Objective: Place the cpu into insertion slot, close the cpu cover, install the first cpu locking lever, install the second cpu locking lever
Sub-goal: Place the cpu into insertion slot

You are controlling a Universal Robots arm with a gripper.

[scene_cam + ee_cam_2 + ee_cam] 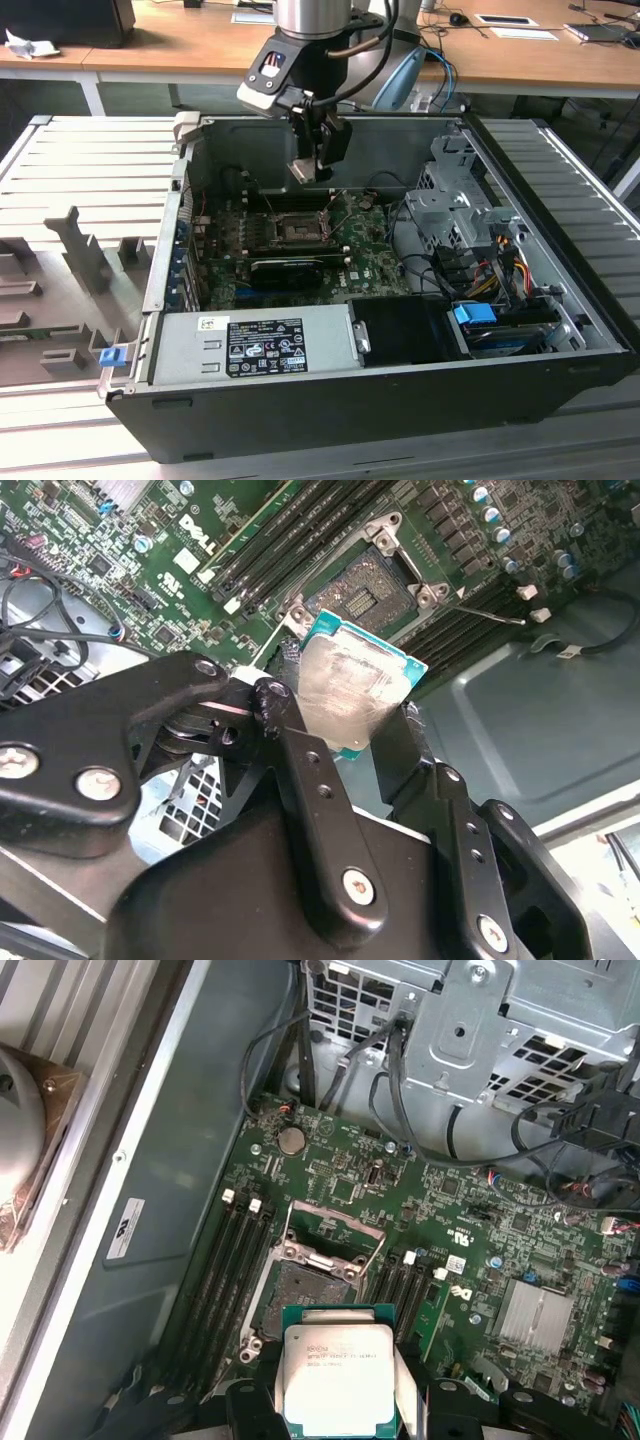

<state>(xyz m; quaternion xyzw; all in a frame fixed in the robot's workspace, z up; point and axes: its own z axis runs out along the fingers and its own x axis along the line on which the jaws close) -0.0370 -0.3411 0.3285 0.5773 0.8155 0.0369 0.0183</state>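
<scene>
My gripper (305, 170) hangs over the open computer case, shut on the cpu (303, 171). In both wrist views the cpu (350, 685) (337, 1375) shows its pale silvery face with a teal edge, pinched between the black fingers (300, 760). The insertion slot (297, 228) (368, 585) (308, 1290) lies below it in the green board, dark and uncovered. The cpu cover (335, 1228), a thin silvery frame, is tilted up open at the socket's right side. A thin metal lever rod (490, 613) sticks out beside the socket.
A grey labelled power-supply box (255, 345) fills the case's near side. A black expansion-card bar (290, 268) lies just in front of the socket. The metal drive cage (455, 205) and cable bundles (490, 265) stand on the exterior view's right. Memory slots (225, 1270) flank the socket.
</scene>
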